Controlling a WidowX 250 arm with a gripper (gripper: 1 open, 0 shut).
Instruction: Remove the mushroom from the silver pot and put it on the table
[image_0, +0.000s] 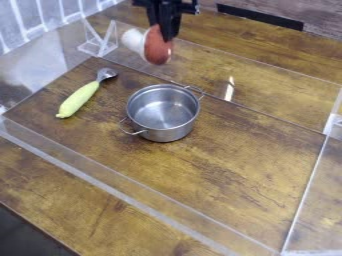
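Observation:
The mushroom (150, 44), red-brown cap and white stem, hangs tilted in the air above the back left of the table (241, 160), well above and behind the silver pot (162, 111). My gripper (159, 33) is shut on the mushroom, coming down from the top edge of the camera view, with most of the arm cut off. The pot stands upright on the dark wood table and shows nothing inside it, its two loop handles at front left and back right.
A spoon with a thick yellow-green handle lies left of the pot, with a small metal head (106, 74) at its far end. Clear acrylic walls (120, 185) edge the tabletop. A clear stand (98, 40) sits at the back left.

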